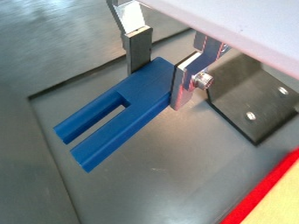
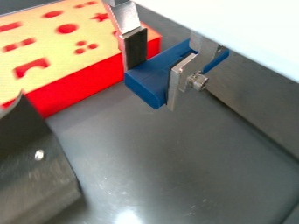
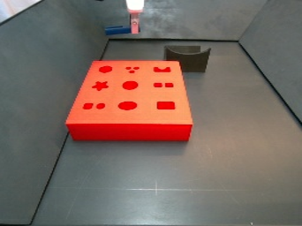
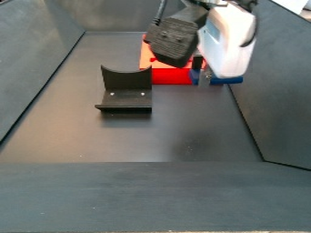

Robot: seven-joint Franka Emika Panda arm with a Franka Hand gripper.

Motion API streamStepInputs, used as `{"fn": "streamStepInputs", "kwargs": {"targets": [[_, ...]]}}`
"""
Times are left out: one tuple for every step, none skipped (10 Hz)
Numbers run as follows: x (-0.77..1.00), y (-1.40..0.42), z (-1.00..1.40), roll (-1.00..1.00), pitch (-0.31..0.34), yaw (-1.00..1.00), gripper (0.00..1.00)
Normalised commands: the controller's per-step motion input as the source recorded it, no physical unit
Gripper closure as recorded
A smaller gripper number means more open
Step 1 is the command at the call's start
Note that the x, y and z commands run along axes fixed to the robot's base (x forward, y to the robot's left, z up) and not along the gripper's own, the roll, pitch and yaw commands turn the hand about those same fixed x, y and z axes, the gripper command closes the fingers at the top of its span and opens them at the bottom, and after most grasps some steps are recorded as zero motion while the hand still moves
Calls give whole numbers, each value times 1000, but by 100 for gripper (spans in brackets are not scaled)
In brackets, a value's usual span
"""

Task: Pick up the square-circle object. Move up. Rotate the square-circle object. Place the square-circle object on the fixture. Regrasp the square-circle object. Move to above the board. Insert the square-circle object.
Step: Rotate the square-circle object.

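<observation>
The square-circle object is a blue peg with a slotted end, held in my gripper above the dark floor. It also shows in a wrist view and as a small blue sliver in a side view. My gripper is closed on it, with one finger on each side of its blocky end, and no gap shows. In a side view the gripper is at the far back wall. The fixture stands beside the red board.
The fixture is close beside the gripper in a wrist view, and the board's edge lies just behind the peg. Grey walls enclose the floor. In a side view the fixture stands in front of the board.
</observation>
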Motion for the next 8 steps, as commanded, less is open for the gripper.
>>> {"fn": "streamStepInputs", "kwargs": {"targets": [[24,19,-16,-6,-6,-1000,100],[25,19,-15,-6,-7,-1000,100],[25,19,-14,-6,-7,-1000,100],[25,19,-14,-7,-7,-1000,100],[25,19,-14,-7,-8,-1000,100],[25,19,-14,-7,-8,-1000,100],[25,19,-13,-8,-9,-1000,100],[25,19,-13,-8,-9,-1000,100]]}}
